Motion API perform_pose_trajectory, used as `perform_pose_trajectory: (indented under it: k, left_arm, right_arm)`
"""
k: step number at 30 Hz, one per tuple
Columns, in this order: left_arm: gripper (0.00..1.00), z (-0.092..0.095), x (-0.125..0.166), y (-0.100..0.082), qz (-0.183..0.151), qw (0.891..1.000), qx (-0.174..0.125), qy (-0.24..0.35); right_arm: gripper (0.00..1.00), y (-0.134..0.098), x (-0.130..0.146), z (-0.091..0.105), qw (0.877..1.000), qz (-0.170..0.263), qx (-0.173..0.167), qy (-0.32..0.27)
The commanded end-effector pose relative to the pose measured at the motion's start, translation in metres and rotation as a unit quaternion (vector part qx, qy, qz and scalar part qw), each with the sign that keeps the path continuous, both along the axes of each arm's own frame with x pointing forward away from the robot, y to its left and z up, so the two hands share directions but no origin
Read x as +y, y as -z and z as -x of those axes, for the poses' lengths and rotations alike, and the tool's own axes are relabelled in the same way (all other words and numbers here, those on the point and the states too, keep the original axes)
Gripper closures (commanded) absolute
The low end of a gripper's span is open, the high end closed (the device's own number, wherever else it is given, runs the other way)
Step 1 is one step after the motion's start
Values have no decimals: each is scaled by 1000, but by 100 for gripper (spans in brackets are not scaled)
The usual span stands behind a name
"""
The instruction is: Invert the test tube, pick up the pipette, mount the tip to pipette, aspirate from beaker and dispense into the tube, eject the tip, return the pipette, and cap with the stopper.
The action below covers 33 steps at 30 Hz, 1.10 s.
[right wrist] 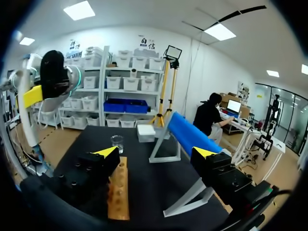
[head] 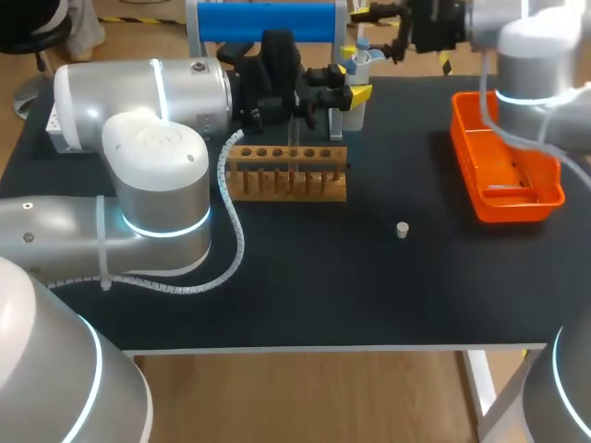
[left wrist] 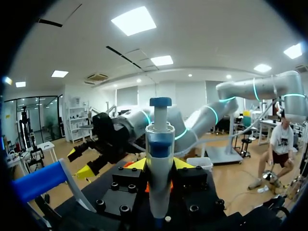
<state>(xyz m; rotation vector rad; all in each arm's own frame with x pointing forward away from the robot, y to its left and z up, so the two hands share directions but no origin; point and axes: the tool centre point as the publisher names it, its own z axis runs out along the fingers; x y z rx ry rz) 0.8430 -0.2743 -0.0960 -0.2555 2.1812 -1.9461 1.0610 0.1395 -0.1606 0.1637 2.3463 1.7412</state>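
Left arm [head: 157, 185] spans the desk's near left corner; my left gripper [left wrist: 160, 164] is clenched on the upright pipette [left wrist: 160, 139] at the far edge. Over that edge my right gripper [right wrist: 155, 152] hangs released. Along the right edge lies the orange tray [head: 464, 148]. Mid-desk stands the wooden rack [head: 288, 185]; the stopper [head: 403, 230] lies apart from it, toward the near right corner.

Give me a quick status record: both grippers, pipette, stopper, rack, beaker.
left gripper: shut on the pipette
right gripper: open, holding nothing
stopper: loose on the table, between the wooden rack and the orange tray, touching neither
beaker: standing on the table past the rack's far end
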Motion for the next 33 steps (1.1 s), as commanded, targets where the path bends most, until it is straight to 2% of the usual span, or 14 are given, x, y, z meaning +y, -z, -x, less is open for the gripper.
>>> perform_pose_trajectory:
  k: [1,12,33]
  left_arm:
    - [100,0,-1,0,1,1000,-1,-1]
    - [100,0,-1,0,1,1000,-1,-1]
    - [100,0,-1,0,1,1000,-1,-1]
  right_arm:
    - [0,2,24,-28,1000,14,4,-2]
    - [0,8,40,-51,999,33,5,4]
    - [0,5,44,-52,999,32,3,4]
